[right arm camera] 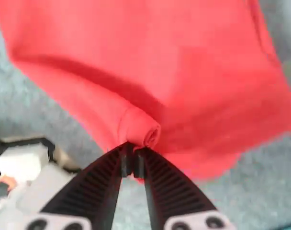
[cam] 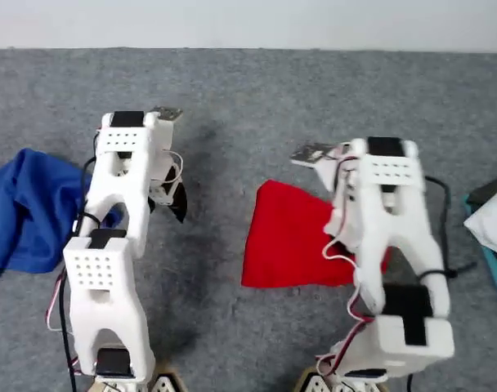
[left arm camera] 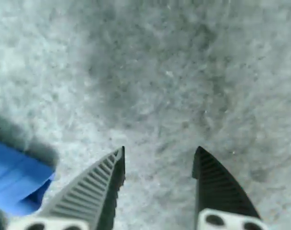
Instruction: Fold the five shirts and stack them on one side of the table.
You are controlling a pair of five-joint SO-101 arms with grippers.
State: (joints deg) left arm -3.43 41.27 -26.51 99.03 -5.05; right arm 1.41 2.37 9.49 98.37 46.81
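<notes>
Pinched in the right gripper is a rolled edge of the red shirt, laid on the table. The left gripper is held open, empty, beside the crumpled blue shirt.

Left shirt, middle shirt, well apart

Grey table, with a white wall band along its far edge. The left arm stands at the near left, extended away from the camera, and it overlaps the edge of a crumpled blue shirt lying at the left border. The right arm stands at the near right, over the right part of a red shirt. This shirt lies flat near the middle, folded to a rough rectangle. A stack of white, teal and dark cloth sits at the right edge, apart from the red shirt.
</notes>
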